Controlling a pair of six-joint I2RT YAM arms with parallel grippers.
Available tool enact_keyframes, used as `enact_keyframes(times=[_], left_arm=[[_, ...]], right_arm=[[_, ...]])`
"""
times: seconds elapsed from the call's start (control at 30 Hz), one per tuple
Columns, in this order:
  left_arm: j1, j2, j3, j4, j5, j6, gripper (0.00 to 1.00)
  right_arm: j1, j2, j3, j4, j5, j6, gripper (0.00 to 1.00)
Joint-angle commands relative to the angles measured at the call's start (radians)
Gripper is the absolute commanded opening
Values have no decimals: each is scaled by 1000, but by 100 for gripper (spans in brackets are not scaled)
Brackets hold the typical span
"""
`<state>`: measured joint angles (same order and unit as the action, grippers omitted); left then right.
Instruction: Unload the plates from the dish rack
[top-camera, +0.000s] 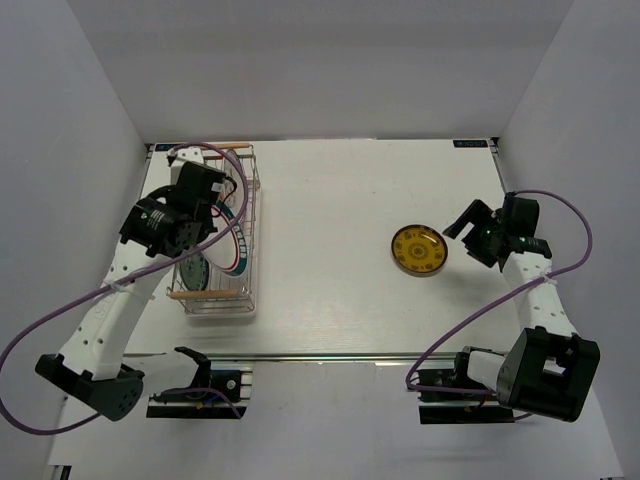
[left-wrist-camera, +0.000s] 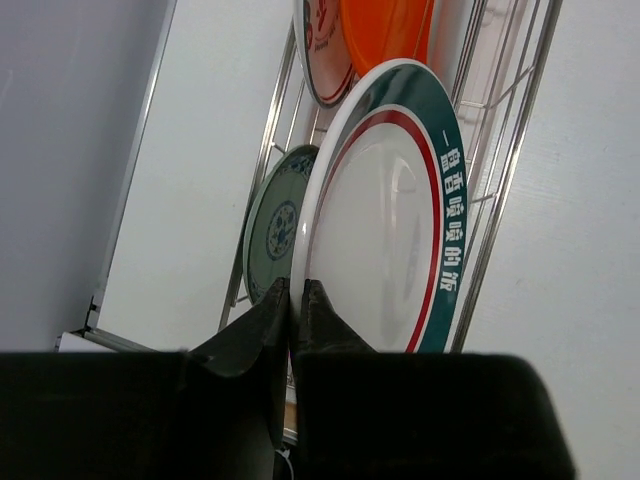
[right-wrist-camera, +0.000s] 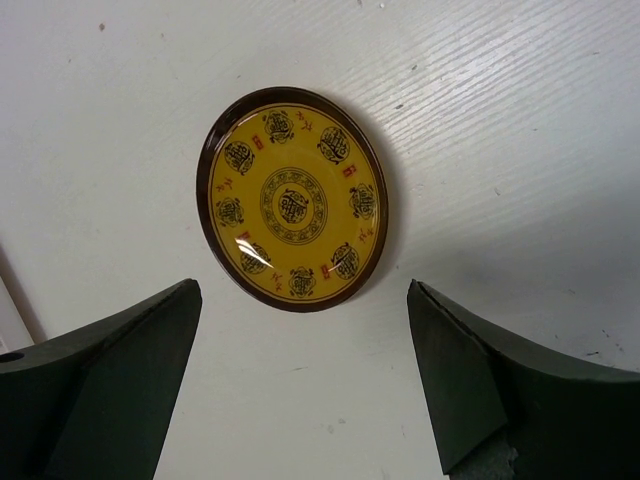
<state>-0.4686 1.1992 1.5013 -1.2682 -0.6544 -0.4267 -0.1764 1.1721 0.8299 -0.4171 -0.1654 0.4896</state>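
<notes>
Overhead, the left end effector (top-camera: 200, 232) sits over the dish rack (top-camera: 250, 292) at the table's (top-camera: 330, 300) left, on the white green-banded plate (top-camera: 234, 242), while the yellow plate (top-camera: 419, 250) lies flat well to the right, near the right end effector (top-camera: 462, 228). At the left wrist, the fingers (left-wrist-camera: 255, 335) pinch that plate's rim, so lifting it out seems the step in hand; next it needs a straight pull clear of the wires (left-wrist-camera: 510, 180) and the teal-blue plate (left-wrist-camera: 272, 235) close behind. At the right wrist, the fingers stand spread, clear of the yellow plate.
</notes>
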Motion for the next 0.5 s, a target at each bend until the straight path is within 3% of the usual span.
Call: enact_keyframes(times=[0.0, 0.2, 0.47], left_arm=[[-4, -55, 102, 1, -36, -11, 0], [-4, -130, 188, 122, 37, 38, 0], [-4, -178, 28, 482, 474, 115, 0]], right_arm=[[-2, -22, 55, 9, -37, -16, 89], [0, -58, 74, 69, -173, -40, 89], [24, -80, 100, 300, -623, -17, 89]])
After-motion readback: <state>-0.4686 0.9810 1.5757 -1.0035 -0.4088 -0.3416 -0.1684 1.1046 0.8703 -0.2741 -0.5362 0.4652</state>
